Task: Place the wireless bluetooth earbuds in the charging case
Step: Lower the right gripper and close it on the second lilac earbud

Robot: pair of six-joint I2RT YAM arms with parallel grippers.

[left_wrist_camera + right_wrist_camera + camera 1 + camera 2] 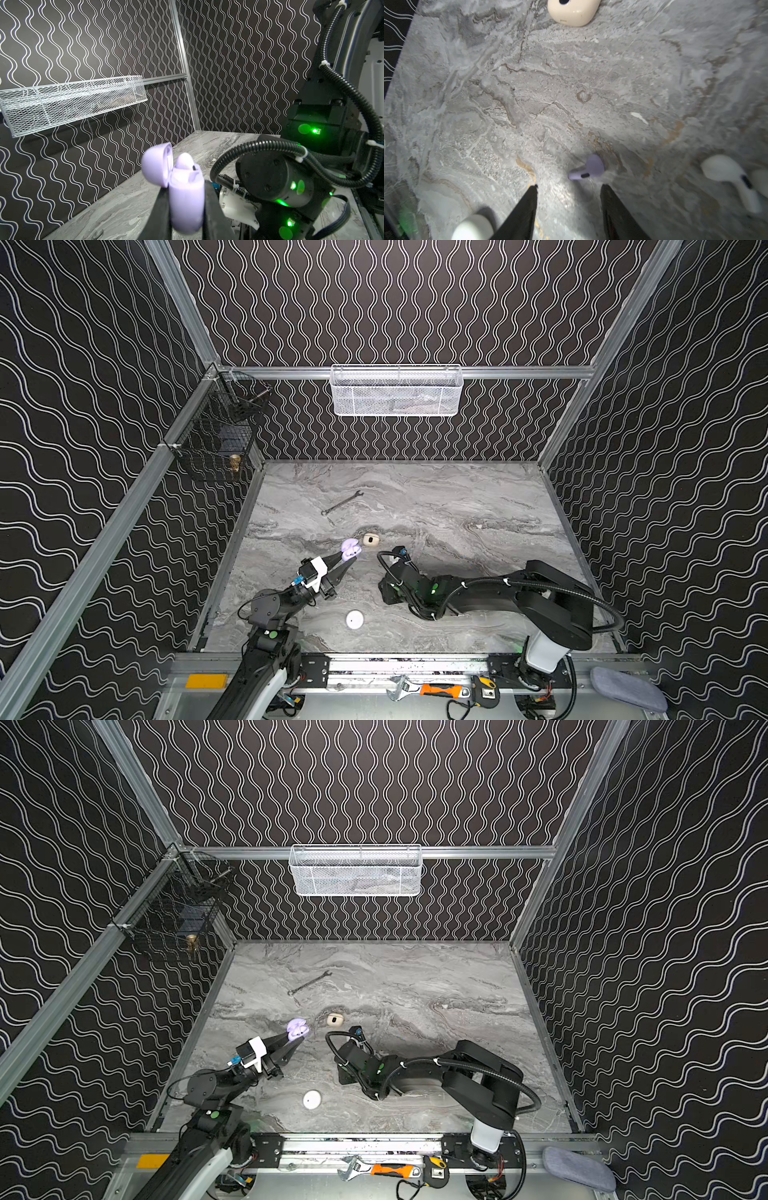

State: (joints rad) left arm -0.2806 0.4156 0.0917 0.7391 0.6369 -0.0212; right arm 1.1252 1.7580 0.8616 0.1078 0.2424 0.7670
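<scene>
Angled toward 1 o'clock, left gripper [351, 558] clamps open lilac case [185, 199] holding one earbud [184, 161]; right gripper [569, 187], jaws apart, hangs above loose earbud [589, 169].

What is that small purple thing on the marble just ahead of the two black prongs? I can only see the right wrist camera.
Observer: A lilac earbud, lying loose on the table. What your view lacks: the left claw is shut on the matching lilac charging case, with its lid flipped open.
Visitor: Is that case empty, then?
Observer: No. The left wrist view shows a seated earbud poking up out of it.
</scene>
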